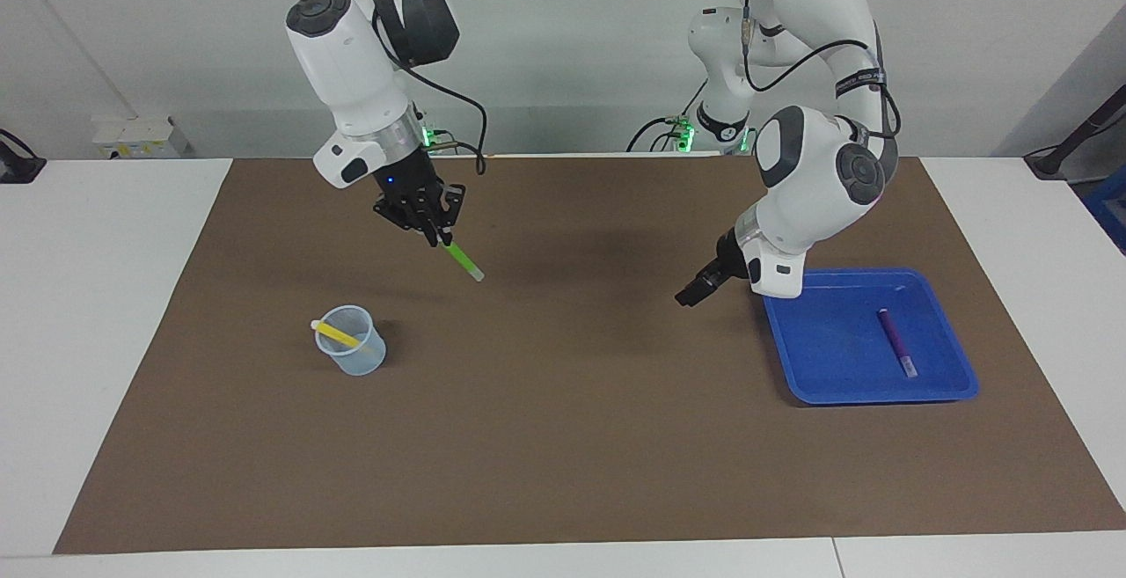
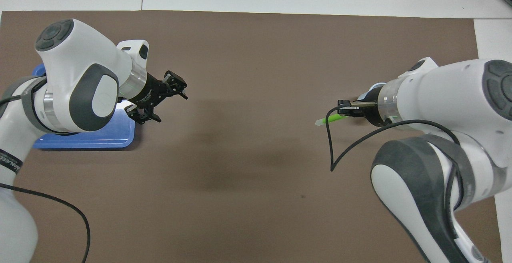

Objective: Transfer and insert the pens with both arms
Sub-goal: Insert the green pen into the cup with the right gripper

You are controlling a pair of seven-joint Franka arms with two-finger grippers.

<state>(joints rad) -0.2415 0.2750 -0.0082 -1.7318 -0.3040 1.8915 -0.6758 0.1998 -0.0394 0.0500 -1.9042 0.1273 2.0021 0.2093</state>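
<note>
The bright green pen (image 1: 463, 260) hangs slanted in the air, pale end down, with my right gripper (image 1: 434, 231) shut on its upper end over the mat close to the cup. The overhead view shows the same green pen (image 2: 330, 119) sticking out of the right gripper (image 2: 345, 110). A yellow pen (image 1: 338, 332) leans inside the clear cup (image 1: 353, 355). The purple pen (image 1: 896, 342) lies in the blue tray (image 1: 818, 358). My left gripper (image 2: 171, 107) is open and holds nothing, over the mat at the tray's edge, where the facing view shows it on the right side.
A brown mat (image 1: 563, 455) covers most of the white table. The blue tray (image 2: 80, 139) is partly covered by the left arm in the overhead view. A black cable (image 2: 332, 151) loops down from the right wrist.
</note>
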